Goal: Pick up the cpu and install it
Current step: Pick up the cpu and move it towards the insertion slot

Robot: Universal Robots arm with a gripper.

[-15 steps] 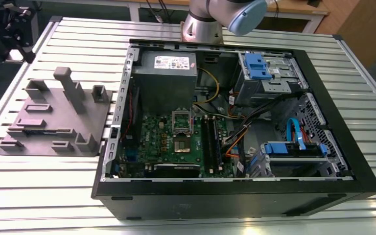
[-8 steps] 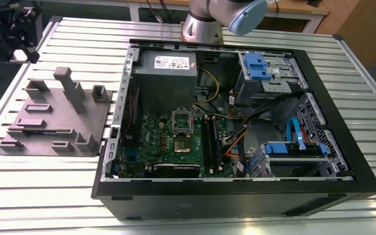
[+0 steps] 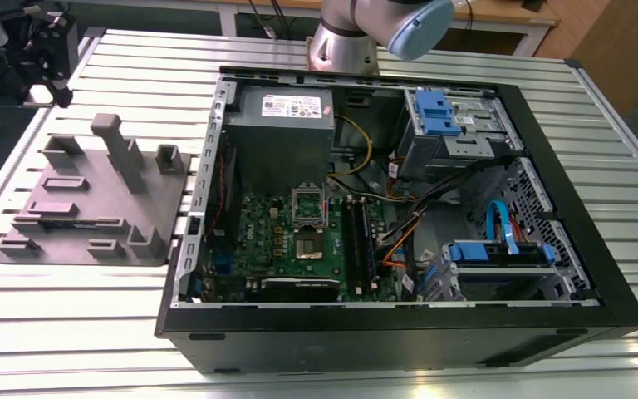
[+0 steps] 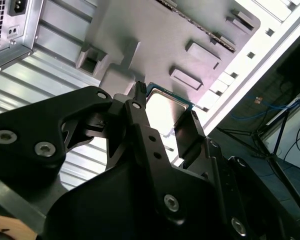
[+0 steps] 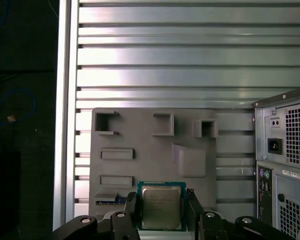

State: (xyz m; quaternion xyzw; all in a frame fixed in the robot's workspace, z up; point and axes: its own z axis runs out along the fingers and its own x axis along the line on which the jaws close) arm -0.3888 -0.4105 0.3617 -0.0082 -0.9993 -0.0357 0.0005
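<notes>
Inside the claw, the cpu is sitting flat, clamped by two opposite edges; I'm holding it over the fixture, with the case lying alongside.

Robotics lab: slatted aluminium table, opened computer case

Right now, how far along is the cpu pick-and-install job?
Done: the pick. In both wrist views the gripper is shut on the cpu, gripping two opposite edges. In hand: the cpu hangs above the grey fixture plate, beside the computer case. Left: the install; the cpu is outside the case, not on the motherboard.
</notes>
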